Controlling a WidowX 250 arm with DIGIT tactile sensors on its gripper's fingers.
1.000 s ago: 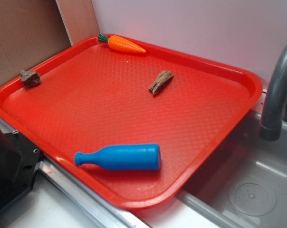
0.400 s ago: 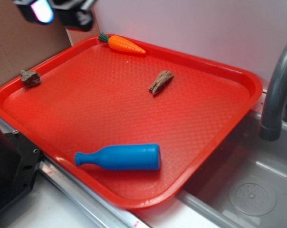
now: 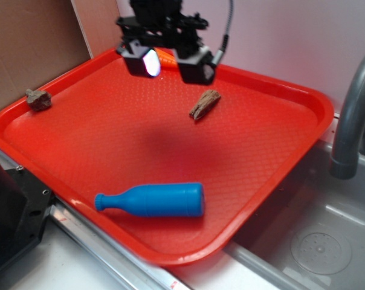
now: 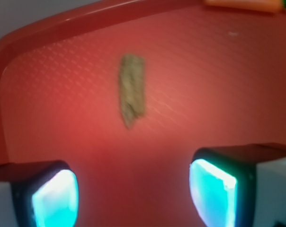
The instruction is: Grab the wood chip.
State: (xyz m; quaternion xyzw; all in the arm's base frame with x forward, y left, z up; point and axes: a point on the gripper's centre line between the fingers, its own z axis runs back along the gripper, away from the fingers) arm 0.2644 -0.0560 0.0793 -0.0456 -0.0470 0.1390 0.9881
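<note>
At the far left of the red tray (image 3: 273, 175), close to its rim, sits a small grey-brown rock (image 3: 38, 99). Nearer the front edge a blue bottle (image 3: 151, 200) lies on its side, neck pointing left. Above the back part of the tray hangs the gripper (image 3: 169, 63), released, its two fingers spread wide with nothing between them; the left pad (image 3: 144, 61) glows pale and the right one (image 3: 196, 67) looks dark from the outside view. A bit of orange carrot (image 3: 165, 57) shows between the fingers in that view, lying by the back rim. Just right of the gripper and lower, the wood chip (image 3: 205, 104) rests flat on the tray, a short brown sliver angled up to the right, apart from both fingers. From the wrist view the wood chip (image 4: 131, 89) lies ahead of the open fingers, roughly midway between their lines, blurred, with the tray rim (image 4: 48, 29) curving behind it. Right of the tray stands a grey faucet (image 3: 353, 115) over a sink (image 3: 315, 241).
</note>
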